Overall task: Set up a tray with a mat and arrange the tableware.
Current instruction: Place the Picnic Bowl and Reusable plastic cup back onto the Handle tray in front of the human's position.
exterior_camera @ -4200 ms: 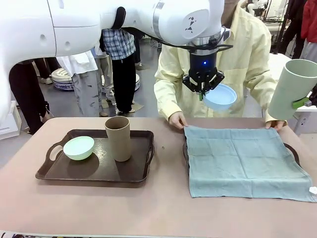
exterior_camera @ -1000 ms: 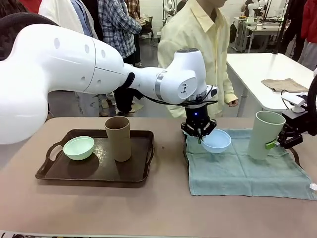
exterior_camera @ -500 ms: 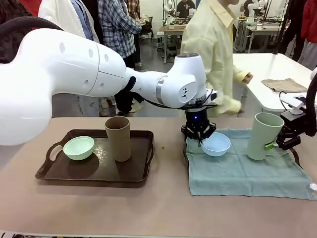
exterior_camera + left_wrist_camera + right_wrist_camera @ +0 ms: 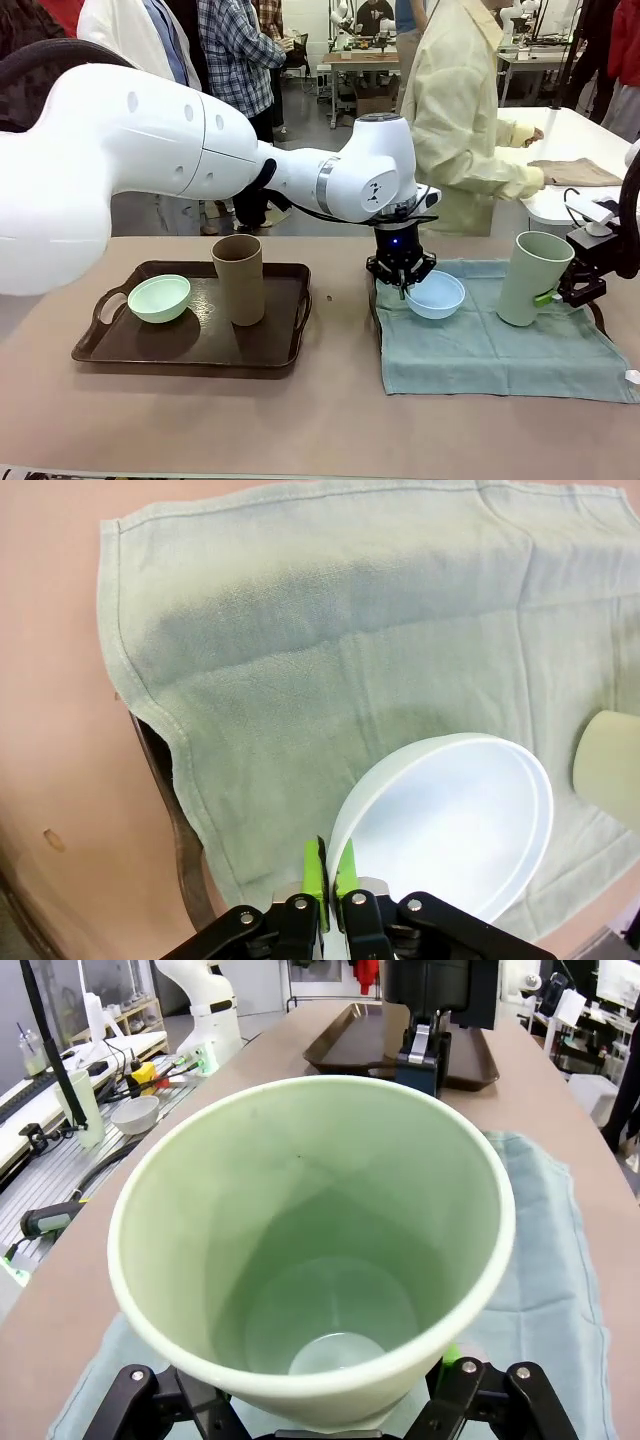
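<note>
Pinching the blue bowl (image 4: 436, 294), left gripper (image 4: 403, 284) should set it flat on the mat (image 4: 480, 350) before releasing; right gripper (image 4: 547, 294) clasps green cup (image 4: 528, 275)

Past the pinkish-tan matte tabletop (image 4: 330, 420), a person in a pale yellow button-up coat (image 4: 455, 120) stands upper right of centre. They're side-on, facing a white side table (image 4: 590, 130) at the far right with a crumpled tan cloth (image 4: 575, 172) lying on it. Upper left, farther back, there's someone in a blue plaid shirt (image 4: 235, 45).
</note>
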`<state>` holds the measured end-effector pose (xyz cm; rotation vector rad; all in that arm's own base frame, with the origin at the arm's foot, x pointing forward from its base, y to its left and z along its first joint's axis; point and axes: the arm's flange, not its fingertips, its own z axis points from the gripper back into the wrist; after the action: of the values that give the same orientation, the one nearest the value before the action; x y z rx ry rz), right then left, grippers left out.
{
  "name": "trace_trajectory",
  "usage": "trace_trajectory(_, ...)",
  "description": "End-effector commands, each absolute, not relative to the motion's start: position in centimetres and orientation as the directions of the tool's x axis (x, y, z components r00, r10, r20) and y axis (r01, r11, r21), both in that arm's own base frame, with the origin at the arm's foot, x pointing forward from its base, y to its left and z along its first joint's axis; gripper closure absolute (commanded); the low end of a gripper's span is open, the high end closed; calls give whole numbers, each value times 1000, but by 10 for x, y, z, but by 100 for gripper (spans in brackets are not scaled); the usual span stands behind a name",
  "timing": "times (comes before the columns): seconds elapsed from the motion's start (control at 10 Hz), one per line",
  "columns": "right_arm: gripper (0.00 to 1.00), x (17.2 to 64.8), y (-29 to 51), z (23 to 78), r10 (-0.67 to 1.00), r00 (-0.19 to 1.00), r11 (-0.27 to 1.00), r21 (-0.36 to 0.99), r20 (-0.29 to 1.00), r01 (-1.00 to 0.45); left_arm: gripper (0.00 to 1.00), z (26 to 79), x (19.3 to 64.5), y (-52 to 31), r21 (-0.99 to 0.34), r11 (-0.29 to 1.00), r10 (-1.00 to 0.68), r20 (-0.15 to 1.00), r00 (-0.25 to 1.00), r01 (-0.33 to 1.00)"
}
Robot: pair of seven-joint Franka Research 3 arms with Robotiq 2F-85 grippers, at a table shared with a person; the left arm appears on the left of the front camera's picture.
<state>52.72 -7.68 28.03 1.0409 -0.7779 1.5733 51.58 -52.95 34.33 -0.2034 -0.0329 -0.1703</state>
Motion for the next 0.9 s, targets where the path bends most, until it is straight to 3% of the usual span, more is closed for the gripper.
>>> trace_trajectory(0.0,0,533,-81,279,424,-93,-250,17,901,-968,78,340,517,-530,-180,964,-190,64,980,198)
trace_trajectory(0.1,0,533,-82,279,430,-93,-247,17,898,-969,21,340,516,-530,-175,965,-190,60,980,197)
trace_trajectory(0.2,0,533,-83,280,448,-92,-236,19,889,-972,18,341,516,-530,-172,965,-191,59,980,199)
trace_trajectory(0.3,0,532,-85,286,484,-96,-221,16,870,-975,0,343,516,-528,-172,964,-196,60,979,203)
trace_trajectory(0.5,0,528,-95,303,578,-86,-192,33,811,-981,0,351,514,-523,-172,966,-186,51,981,192)
trace_trajectory(0.6,0,527,-105,313,602,-80,-180,38,795,-983,35,357,512,-521,-181,963,-194,55,979,201)
trace_trajectory(0.8,0,521,-119,343,596,-83,-155,13,799,-988,15,378,502,-518,-192,953,-225,68,972,235)
